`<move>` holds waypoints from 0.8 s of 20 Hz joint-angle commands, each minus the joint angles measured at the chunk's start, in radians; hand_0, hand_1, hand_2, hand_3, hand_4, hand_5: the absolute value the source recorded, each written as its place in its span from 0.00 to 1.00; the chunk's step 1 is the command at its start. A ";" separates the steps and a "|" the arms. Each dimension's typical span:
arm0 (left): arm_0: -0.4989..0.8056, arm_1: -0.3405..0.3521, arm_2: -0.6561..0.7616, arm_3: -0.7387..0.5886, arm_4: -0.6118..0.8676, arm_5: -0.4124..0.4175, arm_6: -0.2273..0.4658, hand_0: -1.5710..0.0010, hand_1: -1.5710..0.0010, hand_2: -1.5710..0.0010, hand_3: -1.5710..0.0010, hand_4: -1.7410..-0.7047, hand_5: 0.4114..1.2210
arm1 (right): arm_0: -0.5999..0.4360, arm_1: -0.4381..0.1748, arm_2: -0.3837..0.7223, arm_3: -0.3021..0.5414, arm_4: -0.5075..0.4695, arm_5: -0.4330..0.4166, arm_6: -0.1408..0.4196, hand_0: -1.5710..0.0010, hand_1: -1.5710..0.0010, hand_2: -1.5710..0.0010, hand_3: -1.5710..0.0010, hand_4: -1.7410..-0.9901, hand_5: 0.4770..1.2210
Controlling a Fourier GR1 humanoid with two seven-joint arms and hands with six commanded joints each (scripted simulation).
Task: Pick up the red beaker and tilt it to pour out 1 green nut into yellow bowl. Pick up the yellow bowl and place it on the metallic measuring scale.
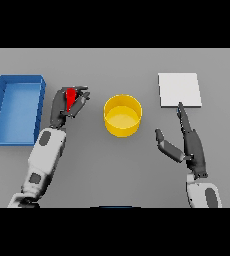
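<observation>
Head view. The left hand (63,107) grasps the red beaker (70,97), fingers and thumb curled round it, between the blue tray (17,80) at the table's left and the yellow bowl (123,115) at centre. The beaker appears as a narrow red form, long axis running roughly toward and away from the robot; which end is its mouth cannot be told. The bowl stands upright, mouth up. The right hand (191,145), released, fingers extended, lies right of the bowl, fingertips reaching the near edge of the metallic measuring scale (180,89).
</observation>
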 commanded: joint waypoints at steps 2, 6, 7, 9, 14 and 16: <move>-0.014 0.018 -0.007 -0.023 -0.010 0.009 0.032 0.05 0.05 0.05 0.08 0.04 0.88 | -0.013 -0.002 -0.006 0.007 0.001 -0.007 -0.012 1.00 1.00 1.00 1.00 0.75 0.26; -0.016 0.057 -0.068 -0.126 -0.055 -0.007 0.087 0.02 0.02 0.02 0.03 0.02 0.88 | -0.010 -0.018 -0.006 0.002 0.031 -0.021 -0.006 1.00 1.00 1.00 1.00 0.83 0.24; -0.020 0.081 -0.092 -0.146 -0.082 -0.011 0.105 0.02 0.02 0.02 0.03 0.01 0.89 | -0.014 -0.013 -0.002 0.010 0.040 -0.027 -0.004 1.00 1.00 1.00 1.00 0.84 0.24; -0.023 0.131 -0.168 -0.192 -0.164 -0.032 0.156 0.01 0.01 0.01 0.02 0.01 0.90 | 0.002 -0.009 0.009 0.001 0.047 -0.028 -0.031 1.00 1.00 1.00 1.00 0.85 0.24; -0.045 0.180 -0.312 -0.258 -0.308 -0.075 0.261 0.01 0.01 0.01 0.01 0.01 0.88 | -0.002 -0.019 0.001 0.002 0.037 -0.016 -0.020 1.00 1.00 1.00 1.00 0.86 0.26; -0.038 0.185 -0.339 -0.291 -0.324 -0.092 0.289 0.01 0.01 0.01 0.01 0.01 0.90 | -0.003 -0.013 0.008 -0.007 0.049 -0.023 -0.007 1.00 1.00 1.00 1.00 0.86 0.25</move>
